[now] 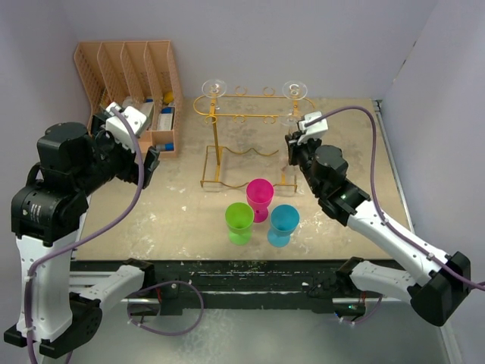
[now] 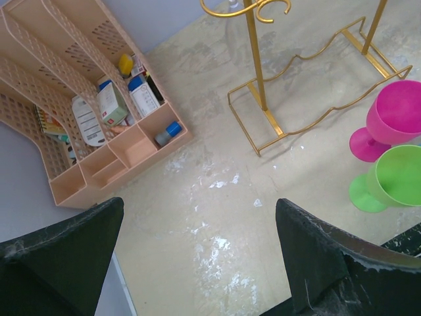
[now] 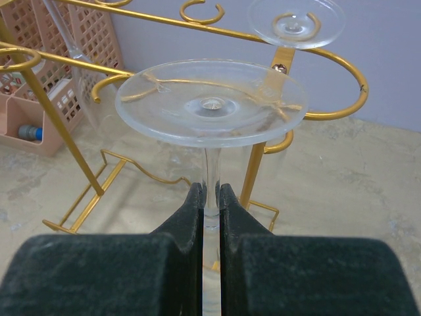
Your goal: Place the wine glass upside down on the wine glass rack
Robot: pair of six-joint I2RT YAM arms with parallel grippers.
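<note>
While your right tool pinches the thin stem of the clear wine glass, hold that clamp firm. Carry the glass level and sideways so the stem slips into a free loop on the top rail of the thin gold wire wine glass rack, the foot passing above the rail and clear of the second clear glass resting there. The glass sits inverted just beside the rack's right end, round foot uppermost, its long axis upright. Your left tool stands wide and empty over the surface.
</note>
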